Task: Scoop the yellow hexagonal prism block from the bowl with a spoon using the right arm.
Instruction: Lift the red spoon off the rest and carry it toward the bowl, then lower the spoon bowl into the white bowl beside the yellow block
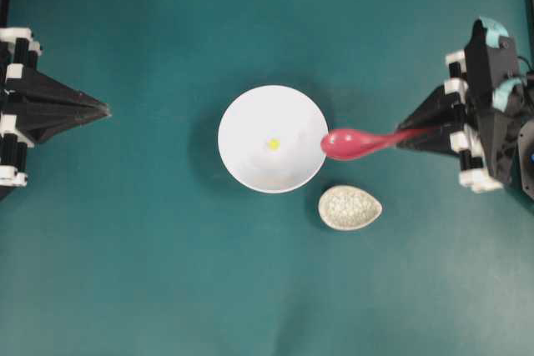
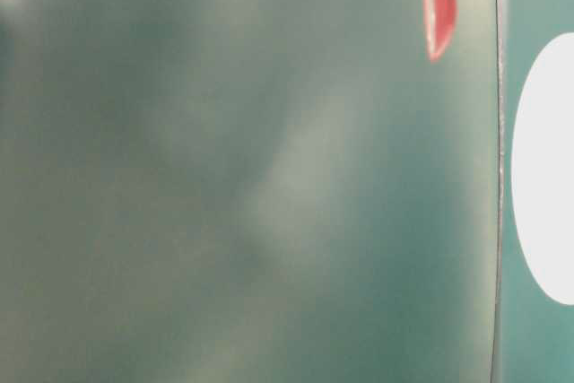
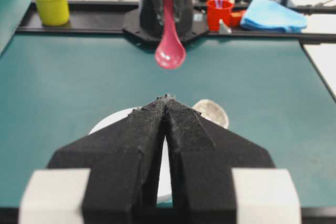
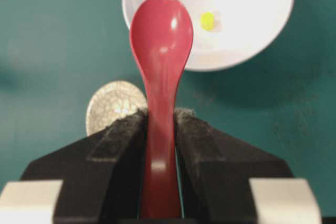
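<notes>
Stage reached: the spoon (image 1: 355, 142) has been picked up and is carried by the right gripper (image 1: 409, 135), its scoop poised at the near rim of the bowl (image 1: 242, 114); it is judged that the approach is made and the scoop itself is not yet begun.

Done: the spoon is off its speckled rest (image 1: 350, 208), which lies bare just beside the bowl.

Left: the scoop has yet to be dipped under the yellow hexagonal prism block (image 1: 273, 144), and the block lifted clear.

Block: it is seen lying alone near the middle of the bowl's floor, untouched, well apart from the spoon's tip.

Right hand: the jaws are clamped part-way on the spoon's handle, which runs straight out between the pads (image 4: 125, 140); in the wrist view the scoop is held hollow side up, above the table.

Left hand: the left gripper (image 3: 166, 100) is parked at the far side of the teal table (image 1: 125, 273), jaws pressed together on nothing, pointed toward the bowl.
</notes>
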{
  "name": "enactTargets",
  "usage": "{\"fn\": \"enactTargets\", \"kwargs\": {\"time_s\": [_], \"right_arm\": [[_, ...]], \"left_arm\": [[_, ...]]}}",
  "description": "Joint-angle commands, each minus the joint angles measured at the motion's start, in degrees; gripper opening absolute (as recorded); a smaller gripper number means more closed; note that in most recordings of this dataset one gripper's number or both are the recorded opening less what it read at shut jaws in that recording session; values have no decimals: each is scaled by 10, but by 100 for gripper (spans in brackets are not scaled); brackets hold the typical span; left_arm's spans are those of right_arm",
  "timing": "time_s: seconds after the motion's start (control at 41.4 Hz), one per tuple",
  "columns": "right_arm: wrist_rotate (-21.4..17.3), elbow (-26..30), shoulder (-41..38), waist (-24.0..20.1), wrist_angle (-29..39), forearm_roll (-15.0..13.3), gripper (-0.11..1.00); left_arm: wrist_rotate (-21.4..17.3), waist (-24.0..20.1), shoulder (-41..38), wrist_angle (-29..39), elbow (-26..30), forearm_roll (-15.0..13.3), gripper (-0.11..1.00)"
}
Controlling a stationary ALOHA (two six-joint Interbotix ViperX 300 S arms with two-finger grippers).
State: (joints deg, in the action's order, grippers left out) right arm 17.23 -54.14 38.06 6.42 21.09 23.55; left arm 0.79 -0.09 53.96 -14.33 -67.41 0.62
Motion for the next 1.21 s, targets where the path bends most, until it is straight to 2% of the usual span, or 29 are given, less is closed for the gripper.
{"fn": "enactTargets", "kwargs": {"time_s": [0.0, 0.29, 0.579, 0.845, 1.182], "right_arm": [[-1, 38, -4, 17, 37, -4, 25], [-3, 98, -50, 58, 142, -11, 25], [-15, 162, -136, 60, 232, -18, 25], [-47, 228, -207, 60, 294, -47, 25], [-48, 320, -291, 60, 388, -57, 25]], "left_arm": [[1, 1, -4, -5, 11, 1, 1], [1, 1, -4, -4, 11, 0, 1], [1, 1, -4, -4, 11, 1, 1], [1, 1, -4, -5, 11, 1, 1], [1, 1, -4, -5, 11, 1, 1]]}}
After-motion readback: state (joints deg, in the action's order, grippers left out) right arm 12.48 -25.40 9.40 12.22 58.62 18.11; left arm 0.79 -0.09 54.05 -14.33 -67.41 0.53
